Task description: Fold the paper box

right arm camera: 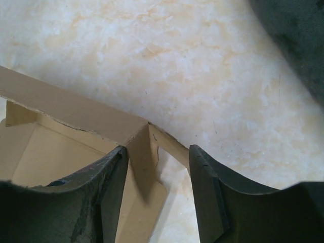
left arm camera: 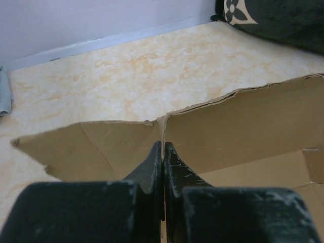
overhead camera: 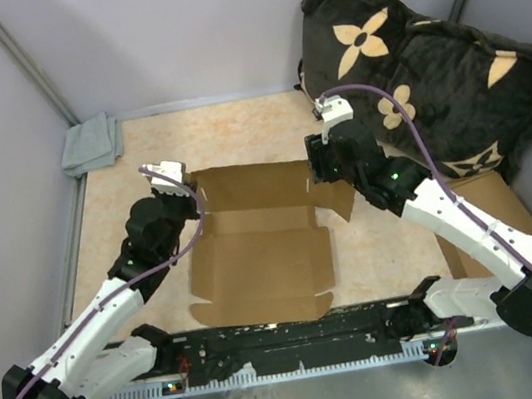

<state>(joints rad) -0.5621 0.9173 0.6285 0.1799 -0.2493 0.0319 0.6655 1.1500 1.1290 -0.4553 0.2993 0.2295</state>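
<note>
The paper box [overhead camera: 254, 252], a plain brown corrugated cardboard mailer with its rear wall raised, lies in the middle of the beige marbled bench [overhead camera: 137, 149], toward the near edge. The left hand [left arm camera: 163, 148] is pinched closed on the box's rear left corner. The right hand [right arm camera: 158, 152] is parted, its fingers straddling the rear right corner flap.

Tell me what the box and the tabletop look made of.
Paper box: plain brown cardboard, matte, unprinted; ragged cut edges and crease lines, probably corrugated. Tabletop: smooth beige surface with a marbled print, likely laminate or vinyl; the look leaves it open.
</note>
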